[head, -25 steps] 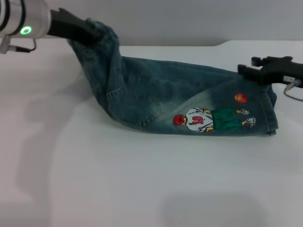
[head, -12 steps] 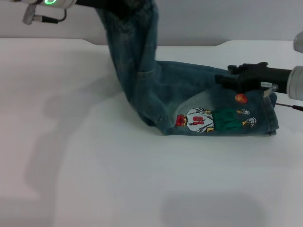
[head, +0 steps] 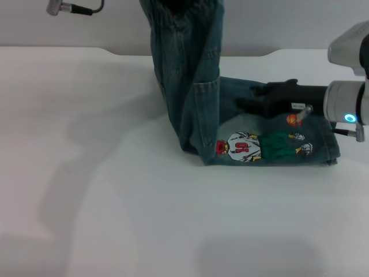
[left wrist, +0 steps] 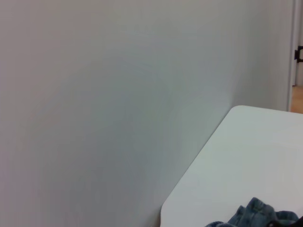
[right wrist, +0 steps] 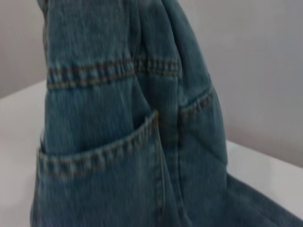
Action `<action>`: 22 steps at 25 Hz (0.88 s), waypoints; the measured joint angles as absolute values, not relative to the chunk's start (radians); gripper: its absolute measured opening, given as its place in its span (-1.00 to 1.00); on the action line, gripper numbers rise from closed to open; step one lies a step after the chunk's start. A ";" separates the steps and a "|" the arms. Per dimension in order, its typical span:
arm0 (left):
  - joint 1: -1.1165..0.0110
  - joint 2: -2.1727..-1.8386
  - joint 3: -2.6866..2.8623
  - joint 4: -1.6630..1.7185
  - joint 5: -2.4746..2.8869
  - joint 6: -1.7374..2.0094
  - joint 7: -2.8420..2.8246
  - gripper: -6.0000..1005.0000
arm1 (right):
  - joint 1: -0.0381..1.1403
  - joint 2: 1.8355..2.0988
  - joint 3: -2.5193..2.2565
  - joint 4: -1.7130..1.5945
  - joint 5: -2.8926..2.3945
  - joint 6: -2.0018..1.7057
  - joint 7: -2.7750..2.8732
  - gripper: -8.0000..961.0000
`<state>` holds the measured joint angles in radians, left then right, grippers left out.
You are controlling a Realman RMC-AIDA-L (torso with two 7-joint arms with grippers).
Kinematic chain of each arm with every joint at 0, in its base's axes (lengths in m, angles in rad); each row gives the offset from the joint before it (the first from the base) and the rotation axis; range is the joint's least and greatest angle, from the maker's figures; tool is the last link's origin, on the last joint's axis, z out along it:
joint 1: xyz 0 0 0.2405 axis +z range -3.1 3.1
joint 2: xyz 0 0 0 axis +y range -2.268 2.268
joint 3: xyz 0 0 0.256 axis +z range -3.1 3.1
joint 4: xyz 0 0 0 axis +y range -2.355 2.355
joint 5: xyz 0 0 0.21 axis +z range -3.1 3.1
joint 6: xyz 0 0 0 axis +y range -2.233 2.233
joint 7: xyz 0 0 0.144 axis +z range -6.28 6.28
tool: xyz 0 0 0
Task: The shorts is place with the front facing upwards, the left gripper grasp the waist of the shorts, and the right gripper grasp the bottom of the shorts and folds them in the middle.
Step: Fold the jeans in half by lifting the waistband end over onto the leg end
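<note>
While one half of the shorts [head: 190, 86] is hung upright from above the top edge of the head view, the other half is kept flat on the white table [head: 115, 219], with the cartoon basketball-player print [head: 259, 145] facing up near the front fold. The left gripper's jaws are closed on the lifted cloth; a scrap of denim [left wrist: 258, 215] is caught by the left wrist view. The right gripper [head: 256, 99] is laid low over the flat half, close to the hanging cloth, and its jaws are part open. A pocket seam [right wrist: 99, 153] is shown close up in the right wrist view.
</note>
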<state>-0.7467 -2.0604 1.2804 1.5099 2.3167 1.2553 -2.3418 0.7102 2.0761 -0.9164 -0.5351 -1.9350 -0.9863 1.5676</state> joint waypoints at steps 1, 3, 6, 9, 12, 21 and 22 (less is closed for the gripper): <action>-0.747 -2.061 1.284 1.514 2.316 1.256 -2.344 -0.84 | 0.713 2.076 -0.921 -0.534 -1.923 -0.986 1.568 0.05; -0.747 -2.061 1.290 1.521 2.316 1.256 -2.348 -0.84 | 0.716 2.076 -0.932 -0.535 -1.901 -0.984 1.565 0.05; -0.747 -2.061 1.296 1.536 2.316 1.260 -2.361 -0.84 | 0.725 2.077 -0.941 -0.535 -1.895 -0.983 1.564 0.05; -0.747 -2.061 1.297 1.544 2.316 1.265 -2.366 -0.83 | 0.732 2.077 -0.965 -0.533 -1.894 -0.987 1.565 0.05; -0.746 -2.062 1.304 1.560 2.316 1.272 -2.375 -0.83 | 0.738 2.077 -0.995 -0.532 -1.894 -0.988 1.569 0.05; -0.739 -2.062 1.324 1.583 2.318 1.273 -2.385 -0.82 | 0.756 2.077 -1.027 -0.528 -1.894 -1.037 1.588 0.05; -0.739 -2.062 1.324 1.583 2.318 1.273 -2.385 -0.82 | 0.759 2.077 -1.027 -0.528 -1.894 -1.047 1.590 0.05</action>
<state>-0.7391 -2.0615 1.3244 1.5825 2.3181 1.2730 -2.3852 0.7590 2.0769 -1.0275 -0.5279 -1.8943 -1.0468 1.5900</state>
